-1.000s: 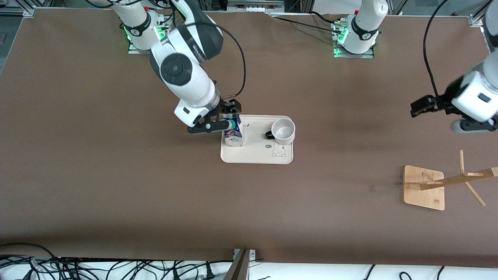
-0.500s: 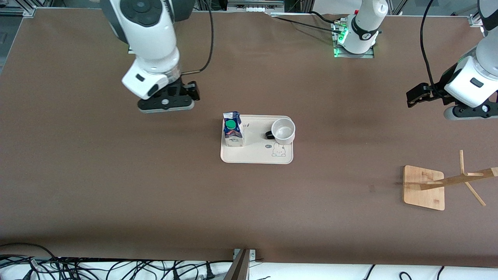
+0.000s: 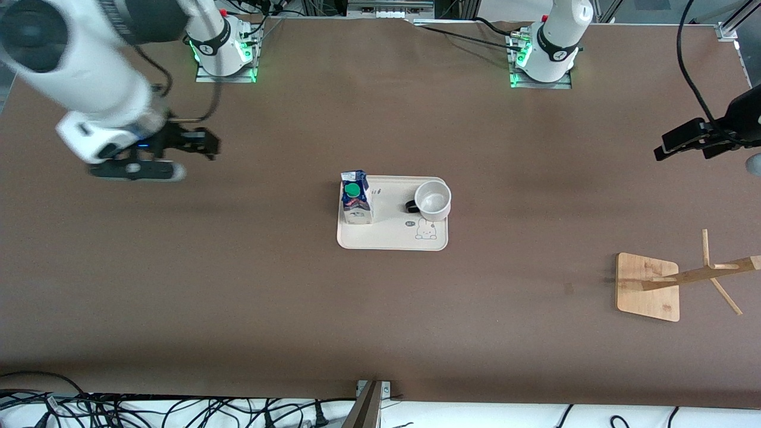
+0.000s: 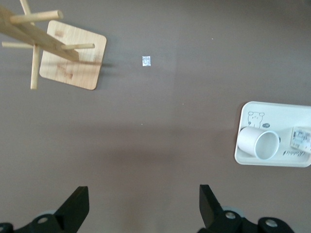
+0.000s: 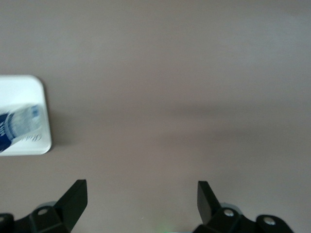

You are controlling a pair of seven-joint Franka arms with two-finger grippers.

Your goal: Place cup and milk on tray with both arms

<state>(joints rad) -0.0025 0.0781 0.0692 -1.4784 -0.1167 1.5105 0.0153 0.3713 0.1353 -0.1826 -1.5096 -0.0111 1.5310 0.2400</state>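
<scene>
The cream tray (image 3: 386,236) lies mid-table. The milk carton (image 3: 355,200) with its green cap stands upright on the tray at the right arm's end. The white cup (image 3: 433,200) stands on the tray at the left arm's end, black handle toward the carton. Both also show in the left wrist view: cup (image 4: 257,143), tray (image 4: 279,109), carton (image 4: 301,138). The carton (image 5: 19,126) and tray (image 5: 24,85) show in the right wrist view. My right gripper (image 3: 205,144) is open and empty over bare table toward the right arm's end. My left gripper (image 3: 678,139) is open and empty over the left arm's end.
A wooden rack with a square base (image 3: 648,287) and slanted pegs stands at the left arm's end, nearer the front camera; it also shows in the left wrist view (image 4: 73,60). A small white speck (image 4: 146,60) lies on the brown table. Cables hang along the front edge.
My right gripper let go of the milk carton, which stays on the tray, and moved up and away toward the right arm's end. My left gripper drew farther toward its own end.
</scene>
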